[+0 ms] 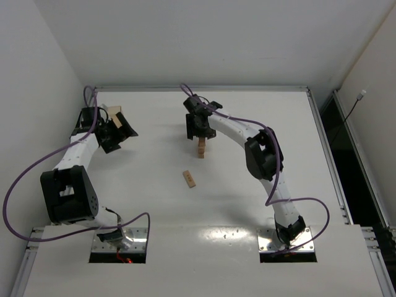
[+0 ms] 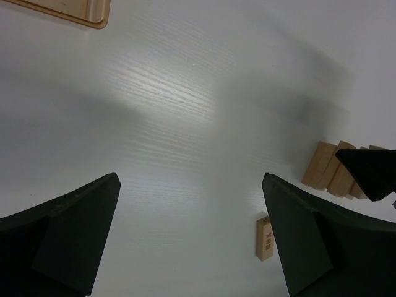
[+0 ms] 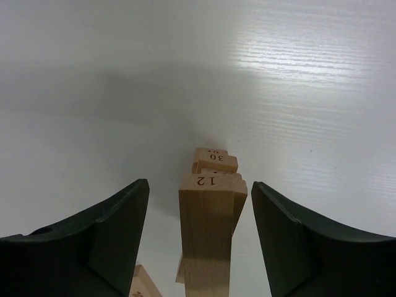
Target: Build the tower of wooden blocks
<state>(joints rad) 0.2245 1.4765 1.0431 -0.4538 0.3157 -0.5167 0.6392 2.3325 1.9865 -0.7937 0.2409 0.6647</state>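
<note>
The wood block tower (image 1: 202,147) is a slim stack of light-tan bars near the table's middle back. My right gripper (image 1: 201,129) hovers right over it. In the right wrist view the right gripper (image 3: 199,185) is open, with its jaws on either side of the top bar marked 12 (image 3: 207,229) and a gap on each side. A lower bar marked 30 (image 3: 215,159) sticks out beyond it. One loose bar (image 1: 189,179) lies flat in front of the tower and also shows in the left wrist view (image 2: 265,238). My left gripper (image 1: 120,133) is open and empty at the far left (image 2: 190,176).
A larger pale wooden box (image 1: 115,114) sits at the back left beside my left gripper, and its corner shows in the left wrist view (image 2: 74,11). The tower's base bars (image 2: 331,170) show at that view's right edge. Walls close in the table's left and back.
</note>
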